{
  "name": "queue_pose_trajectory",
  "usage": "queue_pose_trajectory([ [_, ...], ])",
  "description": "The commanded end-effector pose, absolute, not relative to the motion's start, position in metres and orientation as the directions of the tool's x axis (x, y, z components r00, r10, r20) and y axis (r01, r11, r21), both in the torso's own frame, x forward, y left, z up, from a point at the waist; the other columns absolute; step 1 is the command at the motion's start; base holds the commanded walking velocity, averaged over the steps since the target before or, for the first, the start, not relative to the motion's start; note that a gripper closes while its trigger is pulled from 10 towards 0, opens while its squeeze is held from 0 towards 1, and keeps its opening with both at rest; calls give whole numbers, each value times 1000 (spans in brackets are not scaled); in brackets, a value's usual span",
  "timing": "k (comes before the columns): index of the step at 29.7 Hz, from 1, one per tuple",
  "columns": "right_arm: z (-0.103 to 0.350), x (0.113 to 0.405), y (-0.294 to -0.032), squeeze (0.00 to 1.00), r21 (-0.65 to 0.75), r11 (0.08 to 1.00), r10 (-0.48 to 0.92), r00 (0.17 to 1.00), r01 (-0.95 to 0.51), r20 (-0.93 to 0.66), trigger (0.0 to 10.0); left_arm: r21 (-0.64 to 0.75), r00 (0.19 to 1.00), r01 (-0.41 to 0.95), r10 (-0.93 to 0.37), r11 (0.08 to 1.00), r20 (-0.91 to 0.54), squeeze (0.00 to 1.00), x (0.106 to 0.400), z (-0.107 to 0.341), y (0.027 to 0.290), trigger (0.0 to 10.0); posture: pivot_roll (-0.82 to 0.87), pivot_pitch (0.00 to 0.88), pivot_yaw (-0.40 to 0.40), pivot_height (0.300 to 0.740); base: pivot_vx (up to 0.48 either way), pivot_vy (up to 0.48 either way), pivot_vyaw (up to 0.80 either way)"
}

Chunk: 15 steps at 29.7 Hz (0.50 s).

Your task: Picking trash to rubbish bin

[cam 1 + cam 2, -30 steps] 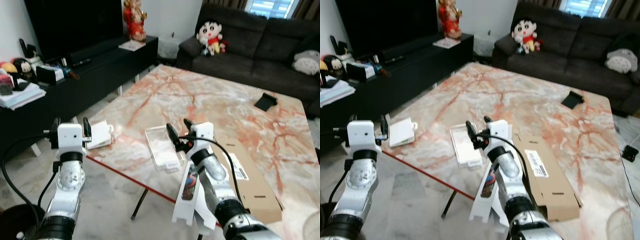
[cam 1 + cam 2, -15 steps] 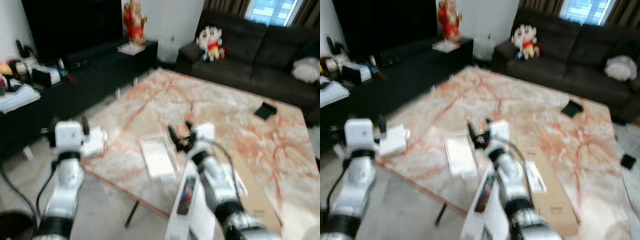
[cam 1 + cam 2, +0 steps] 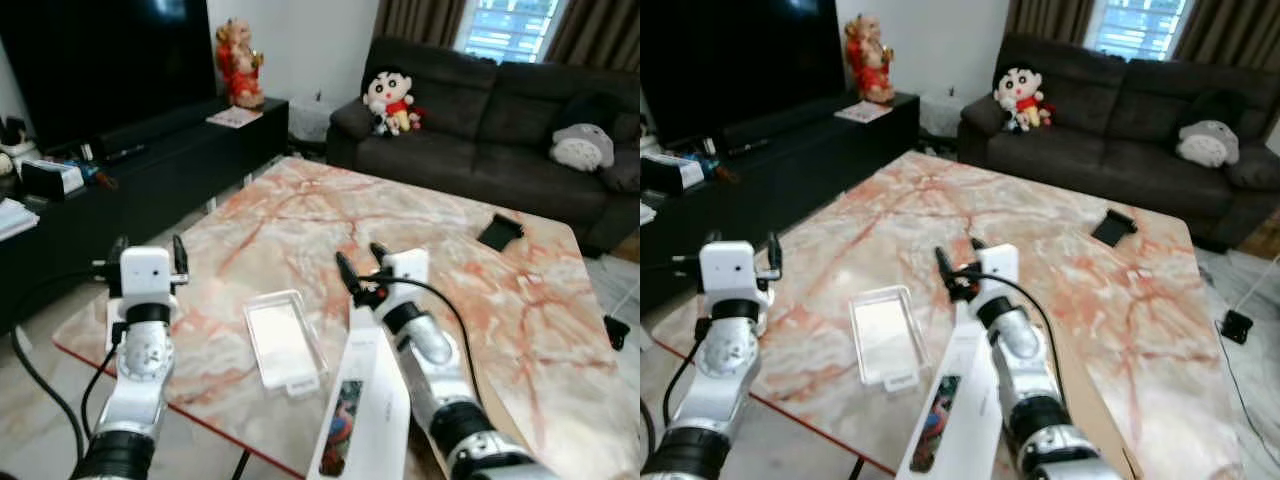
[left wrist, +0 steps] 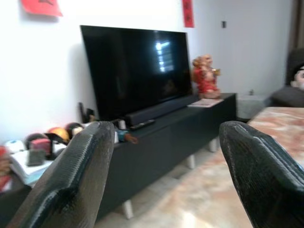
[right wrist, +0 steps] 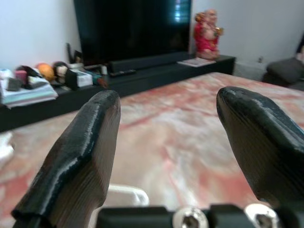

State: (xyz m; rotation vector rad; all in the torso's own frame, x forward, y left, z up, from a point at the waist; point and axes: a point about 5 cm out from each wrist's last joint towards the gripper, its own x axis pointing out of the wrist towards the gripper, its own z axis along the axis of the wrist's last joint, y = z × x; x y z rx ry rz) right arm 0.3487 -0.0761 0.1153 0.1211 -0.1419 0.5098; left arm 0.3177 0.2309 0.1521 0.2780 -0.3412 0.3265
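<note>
A clear plastic tray (image 3: 283, 342) lies flat on the marble table (image 3: 330, 215) near its front edge. A tall white carton with a colourful print (image 3: 362, 410) stands tilted at the front edge, just under my right forearm. My right gripper (image 3: 360, 265) hovers open above the table, right of the tray, with nothing between its fingers. My left gripper (image 3: 149, 252) is raised open and empty over the table's left corner. A small white packet (image 3: 112, 325) lies there, partly hidden by the left arm. In the right wrist view the fingers (image 5: 85, 142) point across the marble towards the TV console.
A black flat object (image 3: 498, 232) lies at the table's far right. A dark sofa (image 3: 470, 110) with plush toys (image 3: 390, 98) stands behind the table. A black TV console (image 3: 150, 150) with clutter runs along the left. A strip of floor lies between console and table.
The whole view has shifted: the camera moved in and turned, so the table sits closer and more central. Both grippers stay raised, open and empty.
</note>
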Motion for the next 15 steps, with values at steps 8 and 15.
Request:
queue_pose_trajectory([
  [8,118,352,-90,0,68,884,446,879,-462,169,10000,206,891,-330,232,921,390,0,320,157,220,10000,65,4,-75,740,480,0,0],
  [15,118,352,-90,0,68,884,447,879,-462,169,10000,206,891,-330,232,921,390,0,320,157,221,10000,65,4,-75,740,480,0,0],
])
